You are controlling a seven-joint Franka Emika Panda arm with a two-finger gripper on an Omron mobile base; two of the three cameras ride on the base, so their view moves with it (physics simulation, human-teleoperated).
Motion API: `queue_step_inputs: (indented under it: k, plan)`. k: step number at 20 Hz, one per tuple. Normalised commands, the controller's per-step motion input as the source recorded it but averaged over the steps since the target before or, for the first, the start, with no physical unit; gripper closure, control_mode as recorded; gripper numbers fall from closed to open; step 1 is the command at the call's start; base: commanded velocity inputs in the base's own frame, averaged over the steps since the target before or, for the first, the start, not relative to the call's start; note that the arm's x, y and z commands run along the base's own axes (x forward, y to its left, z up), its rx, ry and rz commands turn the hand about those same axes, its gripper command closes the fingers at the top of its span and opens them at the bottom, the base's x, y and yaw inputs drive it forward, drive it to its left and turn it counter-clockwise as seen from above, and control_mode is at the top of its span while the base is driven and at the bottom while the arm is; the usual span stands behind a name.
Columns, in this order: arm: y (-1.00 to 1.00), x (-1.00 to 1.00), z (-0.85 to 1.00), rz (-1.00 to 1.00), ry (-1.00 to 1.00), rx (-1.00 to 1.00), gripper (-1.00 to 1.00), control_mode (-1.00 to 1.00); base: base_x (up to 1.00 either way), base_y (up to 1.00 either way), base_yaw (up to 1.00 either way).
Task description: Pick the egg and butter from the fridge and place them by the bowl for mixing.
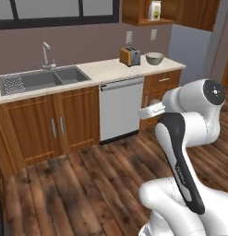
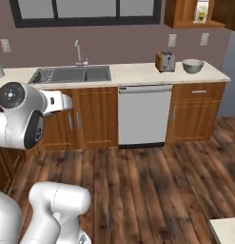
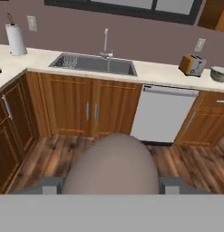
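In the hand view the egg (image 3: 112, 163), a big brownish-grey rounded shape, sits between my two grey fingertips (image 3: 52, 185), so my gripper (image 3: 112, 186) is shut on it. The hand is up in the middle of the room, aimed across the wooden floor at the counter. The pale bowl (image 1: 154, 58) (image 2: 192, 66) (image 3: 220, 74) stands on the counter's right end, just right of the orange toaster (image 1: 129, 56) (image 2: 165, 61) (image 3: 192, 65). A grey side of the fridge (image 1: 191, 50) rises beyond that end. The butter is out of view.
A steel sink with tap (image 1: 41, 79) (image 2: 73, 74) (image 3: 93, 63) is set in the counter's left part, and a white dishwasher (image 1: 121, 108) (image 2: 143, 114) is below the middle. A paper towel roll (image 3: 16, 38) stands far left. Another counter corner (image 2: 226, 228) juts in at lower right.
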Motion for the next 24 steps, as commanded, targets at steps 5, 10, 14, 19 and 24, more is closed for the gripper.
queue_step_inputs:
  k: [5,10,14,19,24]
  plan:
    - [0.00,0.00,0.00,0.00,0.00,0.00,1.00,1.00,1.00,0.00,0.15]
    - [0.00,0.00,0.00,0.00,0.00,0.00,1.00,1.00,1.00,-0.08,0.05]
    - [0.00,0.00,0.00,0.00,0.00,0.00,1.00,1.00,1.00,-0.49,-0.01]
    - [0.00,0.00,0.00,0.00,0.00,0.00,1.00,1.00,1.00,-0.80,-0.11]
    - [0.00,0.00,0.00,0.00,0.00,0.00,1.00,1.00,1.00,-1.00,-0.17]
